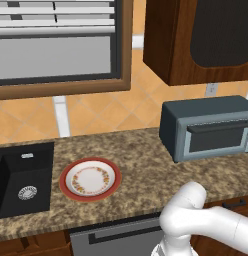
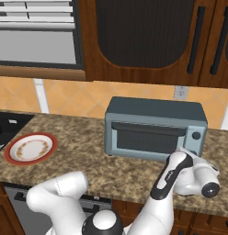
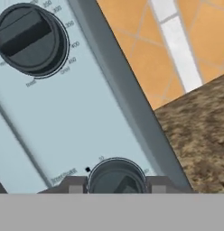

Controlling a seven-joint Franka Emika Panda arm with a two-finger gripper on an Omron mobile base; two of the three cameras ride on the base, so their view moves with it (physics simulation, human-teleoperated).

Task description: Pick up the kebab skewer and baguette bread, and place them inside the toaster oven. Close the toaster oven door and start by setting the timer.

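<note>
The blue-grey toaster oven (image 1: pixel 206 127) (image 2: pixel 155 124) stands on the granite counter with its door (image 1: pixel 218 137) (image 2: pixel 148 137) shut flat against the front. My gripper (image 3: pixel 116 185) (image 2: pixel 191 156) is at the oven's right control panel, low down. In the hand view its two finger tips flank a dark round knob (image 3: pixel 116 178) and touch its sides. A second, larger knob (image 3: pixel 30 40) with a bar grip sits higher on the panel. The kebab skewer and the baguette bread are out of view.
A red-rimmed patterned plate (image 1: pixel 90 179) (image 2: pixel 31 148) lies on the counter left of the oven, beside a black sink (image 1: pixel 23 180). Dark brown wall cabinets (image 2: pixel 143 36) hang above the oven. A wall socket (image 2: pixel 181 92) sits on the tiled backsplash.
</note>
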